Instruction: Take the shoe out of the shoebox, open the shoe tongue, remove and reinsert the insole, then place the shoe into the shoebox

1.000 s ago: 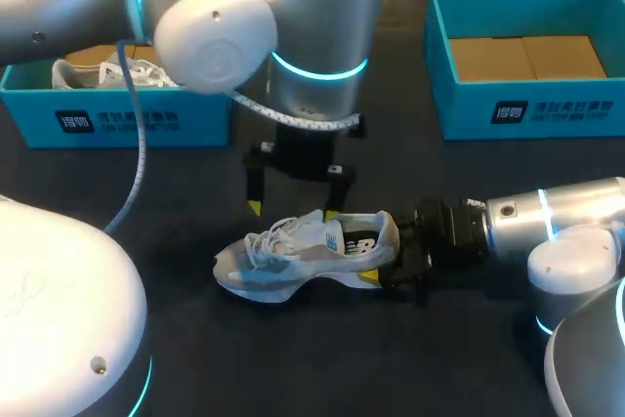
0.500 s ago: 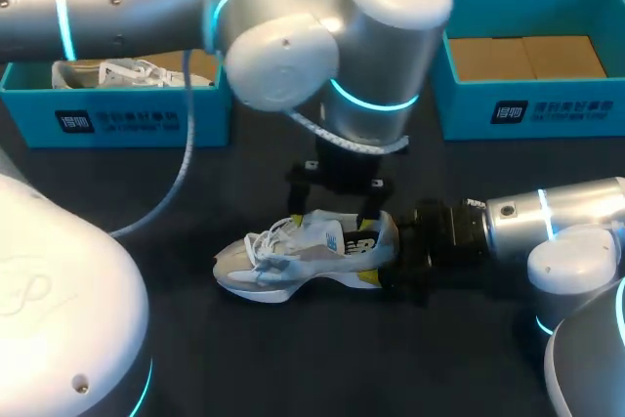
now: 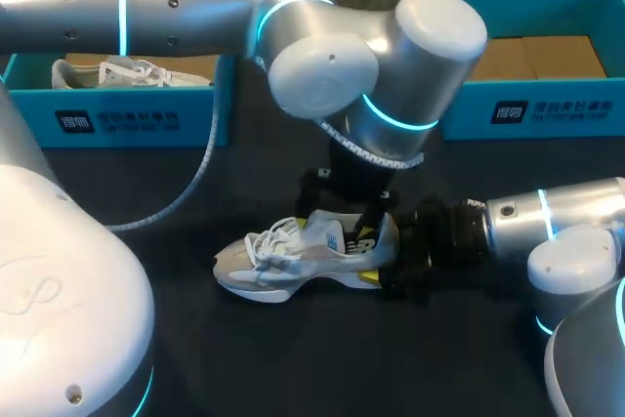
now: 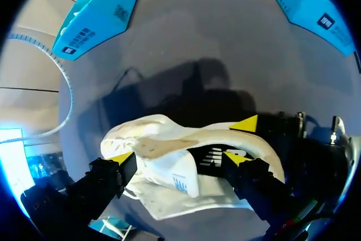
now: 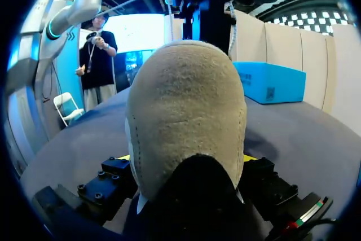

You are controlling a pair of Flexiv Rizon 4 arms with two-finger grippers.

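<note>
Left tool [image 4: 177,158]: fingers apart, over the shoe [image 4: 186,167] from above, one by the tongue, one at the opening near the heel; contact not clear. Right tool [image 5: 185,159]: clamped on the shoe at its heel, coming in low from the side. Shoe stands on its sole on the table [image 3: 293,358], toe toward my left. Blue shoebox [image 3: 532,95] behind at right, well apart. Left box [image 3: 127,119] holds a second shoe [image 3: 107,73].

The dark tabletop [image 3: 293,358] carries a pale shoe [image 3: 293,259] near its middle; the left shoebox [image 3: 127,122] and right shoebox [image 3: 532,112] stand at its far edge.
</note>
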